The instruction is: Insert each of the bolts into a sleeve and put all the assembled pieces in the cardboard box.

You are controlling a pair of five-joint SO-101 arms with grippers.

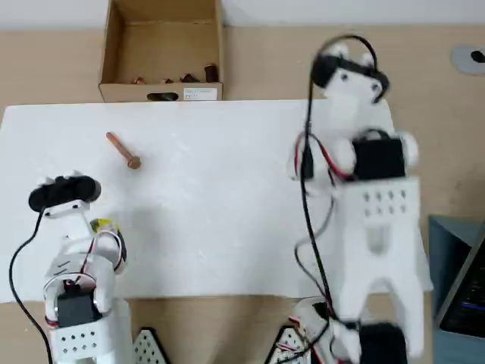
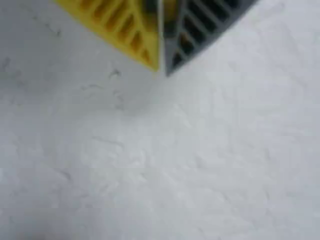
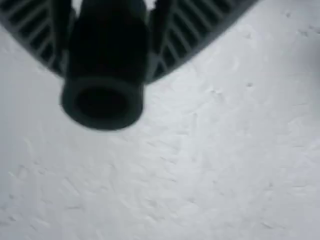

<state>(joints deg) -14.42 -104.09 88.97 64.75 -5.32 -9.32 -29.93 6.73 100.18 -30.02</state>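
Sleeve (image 3: 102,95), black, bore facing my wrist camera, pinched between the fingers of my right claw (image 3: 107,70). It hangs over the white mat (image 1: 227,212); whether it clears the surface or grazes it, I cannot tell.

My left claw (image 2: 161,62): yellow and grey fingers pressed together tip to tip, nothing between them, close above the mat at its near left side.

One bolt (image 1: 123,150), copper-coloured, lies loose and slantwise on the mat, beyond my left arm and short of the cardboard box (image 1: 114,45). Well apart from the sleeve.

The box stands just off the mat's far edge. Several small pieces (image 1: 182,78), copper and dark, lie along its near wall. I take them for finished assemblies, though I cannot count them or confirm that each bolt is seated.

Judgement: most of the work looks done. The loose bolt and the sleeve I hold appear to be the last pair. Left to do: take up the bolt with my left claw, bring it to the sleeve's open end, push it in, and carry the joined piece to the box.
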